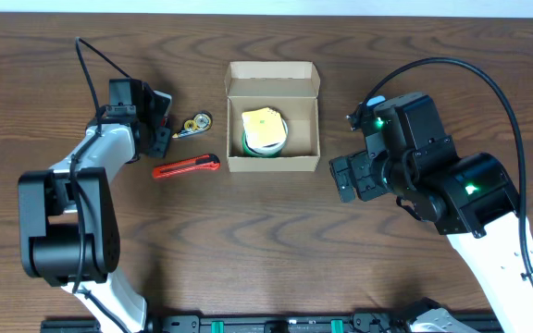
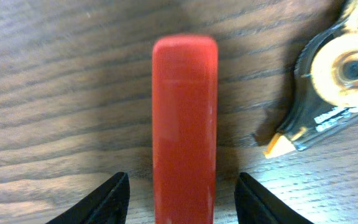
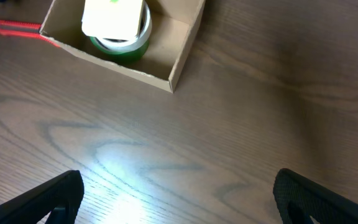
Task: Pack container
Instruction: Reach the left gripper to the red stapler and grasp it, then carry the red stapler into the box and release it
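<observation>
The container [image 1: 273,164] is a small tan cardboard box with its flap lid open at the table's middle back. It holds a green tape roll [image 1: 248,143] with a yellow note pad [image 1: 263,127] on top. A red utility knife [image 1: 185,166] lies left of the box, and a correction tape dispenser [image 1: 193,123] lies behind it. My left gripper [image 1: 161,137] is open. In the left wrist view its jaws [image 2: 182,199] stand on either side of another red object [image 2: 184,112] with gaps. My right gripper [image 1: 344,176] is open and empty, right of the box.
The right wrist view shows the box [image 3: 182,59], the tape roll [image 3: 120,50] and the knife's end [image 3: 14,28] beyond my open jaws [image 3: 179,202], over bare wood. The correction tape [image 2: 340,81] lies just behind the knife. A black rail [image 1: 266,324] runs along the front edge.
</observation>
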